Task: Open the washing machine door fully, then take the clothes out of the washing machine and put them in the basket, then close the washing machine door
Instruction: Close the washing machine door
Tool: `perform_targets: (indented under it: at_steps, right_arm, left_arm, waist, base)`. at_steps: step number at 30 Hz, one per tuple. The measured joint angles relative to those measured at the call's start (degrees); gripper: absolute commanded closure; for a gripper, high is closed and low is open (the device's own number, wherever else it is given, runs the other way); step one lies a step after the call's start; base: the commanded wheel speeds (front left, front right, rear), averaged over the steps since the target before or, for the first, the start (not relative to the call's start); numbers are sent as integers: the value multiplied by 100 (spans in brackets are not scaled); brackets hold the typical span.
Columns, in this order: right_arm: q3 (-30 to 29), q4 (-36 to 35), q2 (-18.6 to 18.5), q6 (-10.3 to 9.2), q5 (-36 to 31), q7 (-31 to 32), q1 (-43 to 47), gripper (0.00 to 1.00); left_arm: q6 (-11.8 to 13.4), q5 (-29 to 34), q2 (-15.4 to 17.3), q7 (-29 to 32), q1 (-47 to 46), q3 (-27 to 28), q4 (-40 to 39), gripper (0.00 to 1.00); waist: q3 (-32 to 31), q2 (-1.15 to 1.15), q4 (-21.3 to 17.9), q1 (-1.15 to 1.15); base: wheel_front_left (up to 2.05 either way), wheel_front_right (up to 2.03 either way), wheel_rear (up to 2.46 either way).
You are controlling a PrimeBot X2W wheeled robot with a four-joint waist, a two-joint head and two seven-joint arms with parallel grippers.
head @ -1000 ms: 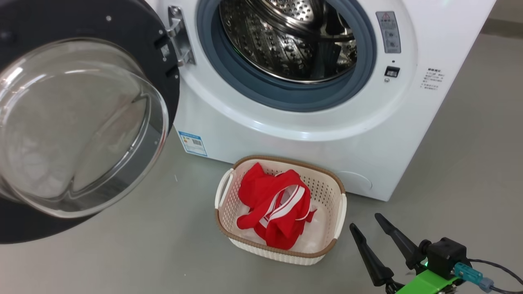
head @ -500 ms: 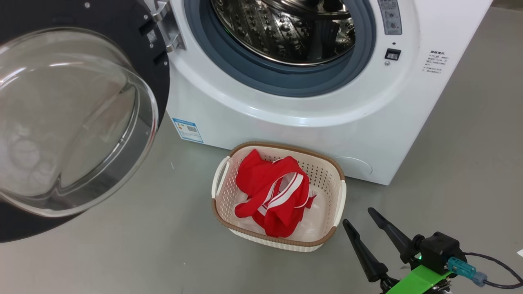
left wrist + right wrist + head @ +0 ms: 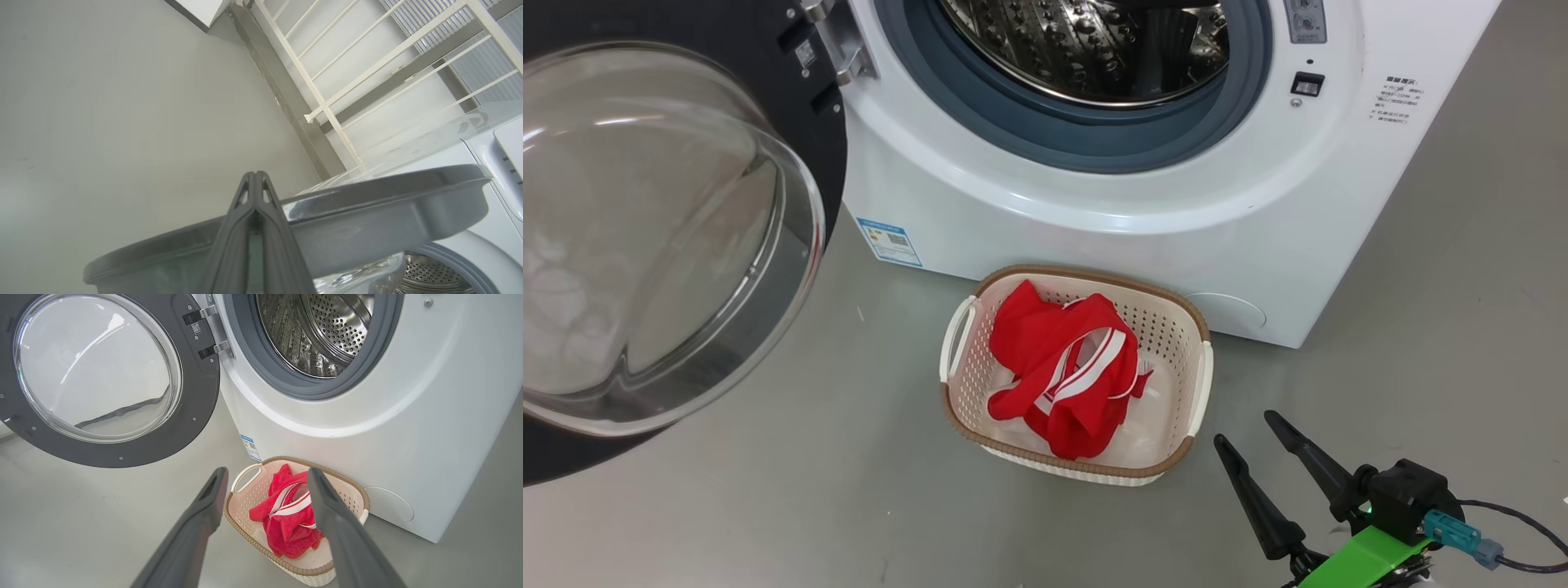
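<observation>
Clothes (image 3: 1066, 376), red with white stripes, lie heaped in the basket (image 3: 1152, 327). The basket stands on smooth grey floor (image 3: 768, 506), just before the washing machine (image 3: 1094, 237). Door (image 3: 645, 245) swung wide at left, steel drum exposed. Right fingers (image 3: 1264, 510) spread and empty, near right of the basket. Left fingers (image 3: 245, 196) clenched together, empty, by the door's rim. White railing (image 3: 327, 110) lines the far wall.

The basket (image 3: 970, 384) stands on the floor (image 3: 768, 506) just left of my right tool (image 3: 1245, 429), with the clothes (image 3: 1062, 376) in it. The washing machine (image 3: 1094, 237) is behind it, the washing machine door (image 3: 662, 245) farther left.
</observation>
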Motion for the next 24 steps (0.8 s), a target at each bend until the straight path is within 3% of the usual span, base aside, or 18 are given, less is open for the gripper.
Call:
perform_targets:
  at_steps: [24]
  right_arm:
    - [-71, 5, 97, 0, -1, 0, -5, 0]
  left_arm:
    - [34, -305, 1, 1575, 961, -112, -1472, 100]
  waist:
    - [-184, 0, 14, 0]
  base:
    - [0, 0, 0]
